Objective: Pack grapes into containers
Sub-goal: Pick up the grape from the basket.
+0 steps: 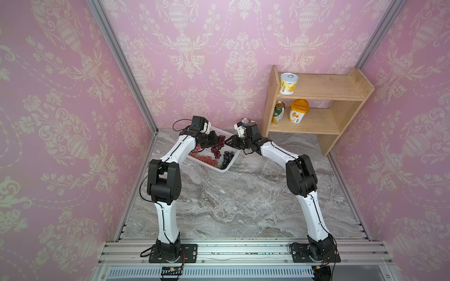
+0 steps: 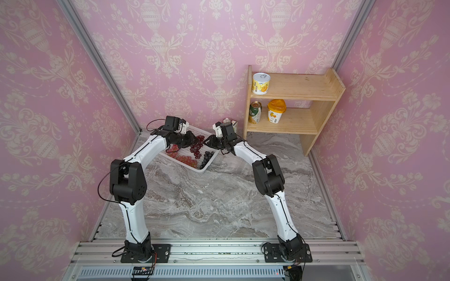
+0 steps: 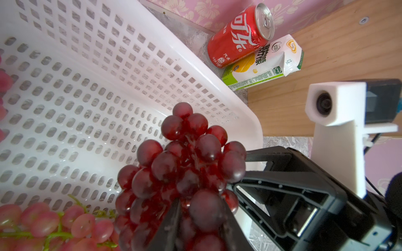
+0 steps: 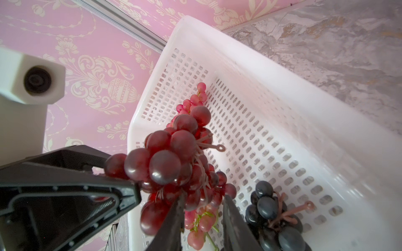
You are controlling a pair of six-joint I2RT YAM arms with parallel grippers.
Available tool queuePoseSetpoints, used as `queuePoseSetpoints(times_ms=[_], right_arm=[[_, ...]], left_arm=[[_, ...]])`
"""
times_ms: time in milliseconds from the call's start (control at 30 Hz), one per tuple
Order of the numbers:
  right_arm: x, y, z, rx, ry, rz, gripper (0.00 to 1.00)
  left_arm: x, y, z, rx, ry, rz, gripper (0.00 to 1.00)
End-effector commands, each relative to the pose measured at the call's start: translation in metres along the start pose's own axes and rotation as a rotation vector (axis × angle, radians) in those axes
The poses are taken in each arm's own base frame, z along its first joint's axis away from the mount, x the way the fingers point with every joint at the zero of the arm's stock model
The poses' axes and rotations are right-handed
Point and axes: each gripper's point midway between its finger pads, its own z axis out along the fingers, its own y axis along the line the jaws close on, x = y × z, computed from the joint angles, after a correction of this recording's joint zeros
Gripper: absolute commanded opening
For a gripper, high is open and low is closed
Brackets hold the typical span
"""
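Left claw (image 3: 200, 208) clamped on the dark red bunch (image 3: 185, 165), bunch hanging over the floor of the white perforated basket (image 3: 87, 50). Right claw (image 4: 204, 197) facing it from the opposite side, fingers apart on either side of some of the bunch's grapes; cannot tell whether pressing them. Very little room between the two claws, only the bunch separating them.

Directly below, on the basket floor: pale pink grapes (image 3: 43, 223) and near-black grapes (image 4: 267, 208), with the basket walls close all round.

Just behind the basket, near the far wall: red cola can (image 3: 239, 37) touching a white-and-green drink carton (image 3: 261, 63), both beside the foot of the wooden shelf unit (image 1: 316, 97). On that unit: yellow can (image 1: 288, 84) on the top board, green can (image 1: 279, 112) and orange-lidded tub (image 1: 298, 112) on the lower one, well apart from both arms.

Underneath everything, a grey marbled worktop (image 1: 231, 206), basket at its far end toward the left corner. Pink wallpaper (image 1: 207, 48) with a cream urn pattern on three sides, aluminium posts (image 1: 126, 65) in the corners, slotted aluminium rail (image 1: 243, 250) along the near edge carrying both arm bases.
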Motion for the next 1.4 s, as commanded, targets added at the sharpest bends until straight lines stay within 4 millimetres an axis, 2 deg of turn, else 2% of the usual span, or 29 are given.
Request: queuePoseSetpoints(times_ms=[0,200,433,767,1267,1367], right_arm=[[-0.001,-0.001,-0.007,-0.014,-0.005,-0.011,0.32],[-0.002,-0.002,-0.017,-0.046,-0.002,-0.039,0.32],[-0.010,0.010,-0.032,-0.113,-0.041,-0.071,0.32],[-0.015,0.034,-0.043,-0.207,-0.063,-0.108,0.32],[-0.014,0.032,-0.035,-0.219,-0.049,-0.094,0.28],[-0.014,0.030,-0.033,-0.222,-0.045,-0.088,0.22]], left_arm=[[-0.009,-0.023,-0.021,0.077,-0.038,0.032,0.30],[-0.009,-0.031,-0.023,0.118,-0.038,0.054,0.30],[-0.006,-0.035,-0.023,0.148,-0.028,0.069,0.30],[-0.004,-0.038,-0.021,0.180,-0.024,0.058,0.30],[-0.005,-0.040,-0.022,0.194,-0.034,0.050,0.29],[-0.005,-0.040,-0.022,0.191,-0.036,0.052,0.29]])
